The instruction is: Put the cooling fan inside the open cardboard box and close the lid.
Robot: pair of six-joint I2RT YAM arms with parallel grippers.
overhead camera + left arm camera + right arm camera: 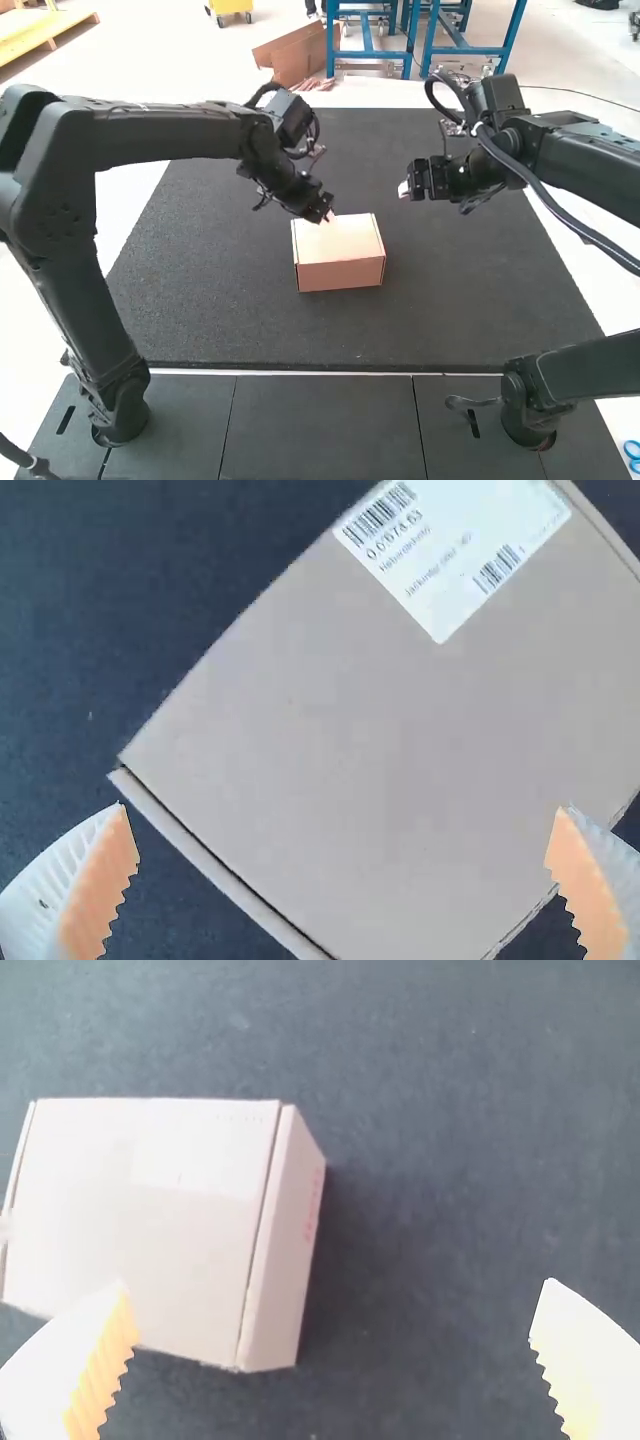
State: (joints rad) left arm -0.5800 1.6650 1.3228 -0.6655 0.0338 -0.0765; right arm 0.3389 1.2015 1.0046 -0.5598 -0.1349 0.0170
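High view: saw cardboard box [338, 252] sitting nr ctr of black mat [200, 300], lid [338, 238] down flat & shut, inside hidden. Spotted left gripper [322, 210] hanging just over box's far left corner; couldn't tell whether touching lid or just clear of it. Found left arm reaching in from its base at table's near left. Found right gripper [408, 188] up in air, to right of box & farther back, well apart from it, w/ nothing held.

Left wrist view: looked straight down on lid from close up, w/ white printed label [450, 550] stuck nr one corner. Noted white ribbed fingers [85, 890] w/ orange pads spread wide, clamping nothing, w/ plain brown lid & one lid corner lying btwn them. Made out thin dark seam along lid's edge, mat dark beyond it.

Right wrist view: saw box from farther off & at an angle, resting on mat, top flat, one narrow side wall showing w/ faint red marks. Noted fingers [580, 1360] there also spread wide, white w/ orange toothed pads, empty, w/ mostly bare mat btwn them. Saw box's near corner overlapping one fingertip in frame, but judged gripper above & apart per high view.
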